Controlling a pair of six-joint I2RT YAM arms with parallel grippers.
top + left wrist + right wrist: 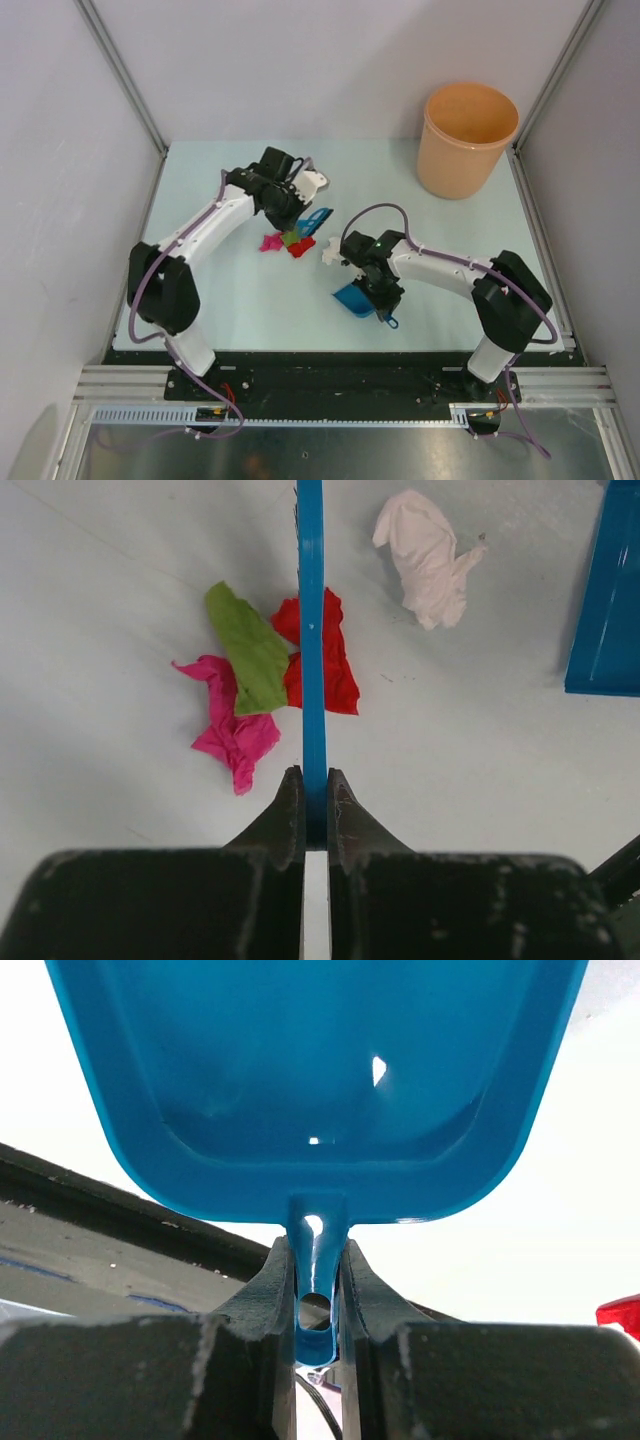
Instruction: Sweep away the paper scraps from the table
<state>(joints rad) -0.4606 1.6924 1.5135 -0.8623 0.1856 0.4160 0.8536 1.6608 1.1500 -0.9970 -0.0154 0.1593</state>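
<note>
Left pincer [315, 790]: my jaws are clamped on the blue brush [311, 630], which runs edge-on up frame centre.
Right pincer [318, 1295]: closed on the blue dustpan [315, 1070] handle.
Paper scraps [262, 675]: on the table [100, 570]. Coloured wads straddle the brush line; the white one is upper right.
Sweep line: seen from overhead, the pan sits lower right of the scraps; my left arm is nearer.

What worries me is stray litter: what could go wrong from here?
1. The blue brush in the left pincer has the pink scrap and green scrap on one side and the white scrap far on the other, so one stroke may miss some.
2. The dustpan, held by the right pincer, sits apart from them; they could slide past it.
</note>
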